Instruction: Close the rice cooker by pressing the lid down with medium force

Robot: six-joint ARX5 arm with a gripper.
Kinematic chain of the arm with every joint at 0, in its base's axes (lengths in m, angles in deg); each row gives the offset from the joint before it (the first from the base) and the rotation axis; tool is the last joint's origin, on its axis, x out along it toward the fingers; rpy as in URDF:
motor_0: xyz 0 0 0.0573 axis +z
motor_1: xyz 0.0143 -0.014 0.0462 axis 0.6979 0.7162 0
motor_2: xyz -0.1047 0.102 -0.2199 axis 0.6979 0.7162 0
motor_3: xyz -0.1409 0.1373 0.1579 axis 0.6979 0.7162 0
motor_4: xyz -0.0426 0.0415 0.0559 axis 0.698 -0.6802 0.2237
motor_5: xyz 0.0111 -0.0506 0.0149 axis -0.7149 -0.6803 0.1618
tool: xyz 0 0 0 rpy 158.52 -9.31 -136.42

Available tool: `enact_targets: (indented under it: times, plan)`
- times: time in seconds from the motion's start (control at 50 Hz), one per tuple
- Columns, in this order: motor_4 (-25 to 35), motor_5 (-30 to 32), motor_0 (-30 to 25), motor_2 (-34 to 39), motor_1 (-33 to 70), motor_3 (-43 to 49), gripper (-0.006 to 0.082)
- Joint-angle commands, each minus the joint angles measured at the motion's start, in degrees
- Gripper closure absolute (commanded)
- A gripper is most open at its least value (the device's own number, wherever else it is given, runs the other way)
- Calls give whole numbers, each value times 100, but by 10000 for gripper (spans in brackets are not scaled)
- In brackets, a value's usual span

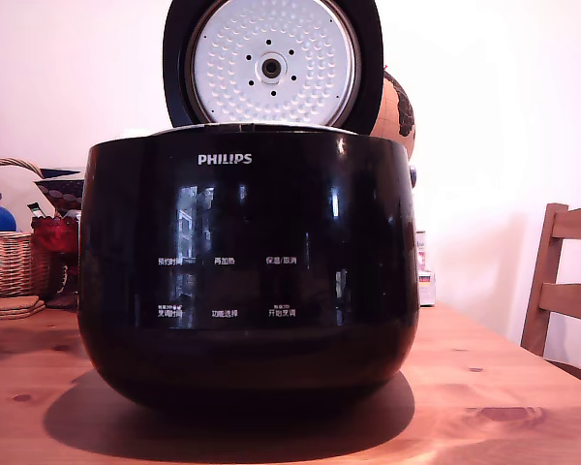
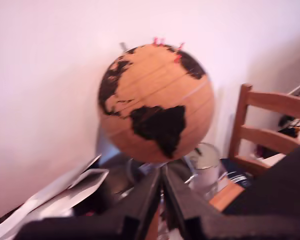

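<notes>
The rice cooker (image 1: 247, 271), glossy black with white PHILIPS lettering, stands on the wooden table (image 1: 504, 387) and fills the middle of the exterior view. Its lid (image 1: 271, 63) stands open and upright behind the pot, with the dimpled white inner plate facing the camera. No arm shows in the exterior view. In the wrist view my gripper (image 2: 162, 171) has its two dark fingers pressed together at the tips, with nothing between them. A blurred black mass (image 2: 277, 192) sits beside the fingers; I cannot tell whether it is the lid's back.
A cork-coloured globe (image 2: 155, 100) stands straight ahead of the gripper and peeks out behind the lid (image 1: 397, 111). A wooden chair (image 1: 562, 281) is at the exterior view's right, a wicker basket (image 1: 10, 262) at its left. Papers (image 2: 65, 192) and a metal pot (image 2: 206, 160) lie below the globe.
</notes>
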Motion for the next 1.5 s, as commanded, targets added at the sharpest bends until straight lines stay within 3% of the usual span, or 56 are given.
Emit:
enact_targets:
  times: [0.0, 0.46, 0.76, 1.14, 1.48]
  plan:
    - [22, -44, -109, -4, 46, -63, 789]
    - [-2, -90, -264, -4, 570, -284, 789]
    - [372, -623, -70, -4, 719, -553, 789]
    - [1224, -872, -11, -74, 752, 461, 789]
    - [1895, -824, -7, -466, 752, 2330, 788]
